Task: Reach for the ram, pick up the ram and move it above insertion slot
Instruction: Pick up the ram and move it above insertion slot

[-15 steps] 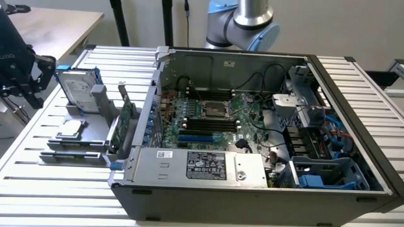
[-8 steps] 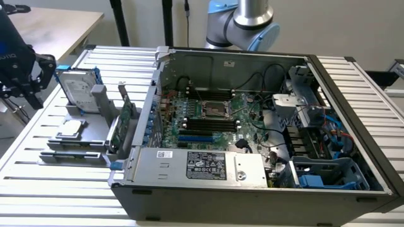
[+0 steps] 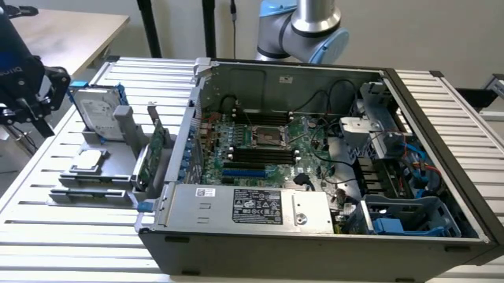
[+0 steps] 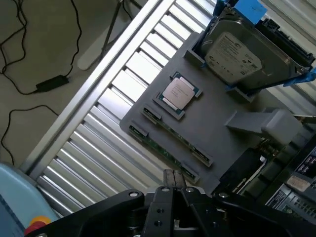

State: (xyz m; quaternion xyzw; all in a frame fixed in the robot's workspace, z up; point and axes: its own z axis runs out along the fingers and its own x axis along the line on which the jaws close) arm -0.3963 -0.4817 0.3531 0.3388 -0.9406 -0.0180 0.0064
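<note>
I'm watching the tool [image 4: 173,178] hanging over the table [image 3: 71,247] at its edge on the exterior view's left, above and apart from the grey holder plate [image 4: 217,133]. Through the wrist camera I'm seeing its two black fingers [image 4: 169,183] pressing together, closed, with nothing between them.

The ram [image 4: 163,152] is standing on edge in a long groove of the holder plate, along the plate's front side in the exterior view. It is showing as a thin green strip with a clip at each end, and a second, similar groove is running parallel just beside it. In the wrist view the closed fingertips are lining up near one end of the ram, but I cannot tell how high above it they are sitting.

On the same plate a square processor chip [image 4: 177,93] is resting just past the grooves. Beyond it a silver hard drive [image 4: 232,55] with blue rails is leaning in its cradle. An upright green card [image 3: 157,144] is standing at the plate's side, next to the open computer case [image 3: 315,250].

The case is taking up the middle of the table, lid off. Inside it the motherboard [image 3: 315,132] is facing up, with the black insertion slots [image 3: 264,155] lying in a row near its centre, well apart from the tool. The arm [image 3: 315,26] is rising behind the case's far wall. Off the table's edge, a black cable [image 4: 22,91] is trailing across the floor.
</note>
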